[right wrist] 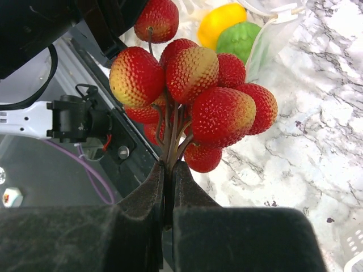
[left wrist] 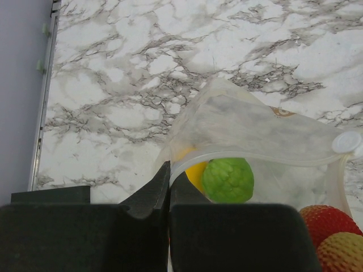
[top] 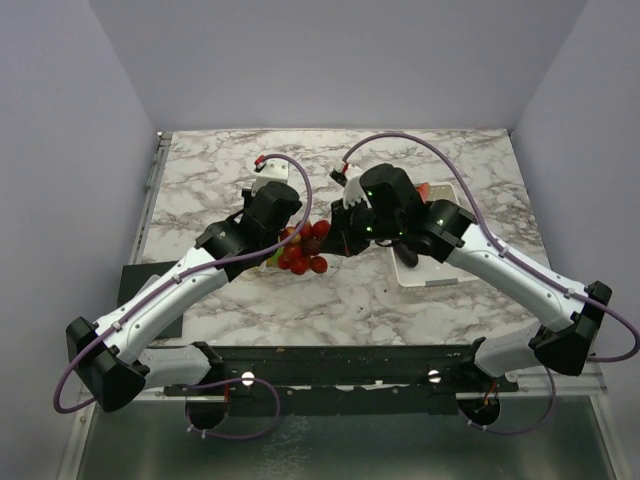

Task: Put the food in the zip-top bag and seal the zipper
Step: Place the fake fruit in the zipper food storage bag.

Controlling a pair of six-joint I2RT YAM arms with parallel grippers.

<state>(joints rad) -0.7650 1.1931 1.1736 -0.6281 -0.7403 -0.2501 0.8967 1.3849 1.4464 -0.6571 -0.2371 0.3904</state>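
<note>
My right gripper [right wrist: 169, 170] is shut on the brown stem of a bunch of red berries [right wrist: 195, 90] and holds it above the table, just right of the bag; the bunch also shows in the top view [top: 303, 250]. My left gripper [left wrist: 169, 170] is shut on the whitish mouth strip of the clear zip-top bag [left wrist: 255, 127], holding the mouth up. Inside the bag lie a green lime [left wrist: 228, 179] and a yellow lemon [left wrist: 195, 174]. The lime [right wrist: 238, 38] and the lemon [right wrist: 221, 20] also show in the right wrist view. The berries' edge shows at the lower right of the left wrist view [left wrist: 332, 232].
A white rectangular basket [top: 432, 255] stands right of the middle under my right arm, with a red piece [top: 423, 190] at its far end. A dark mat [top: 150, 295] lies at the table's left front. The marble table [top: 230, 165] reaches to the back wall.
</note>
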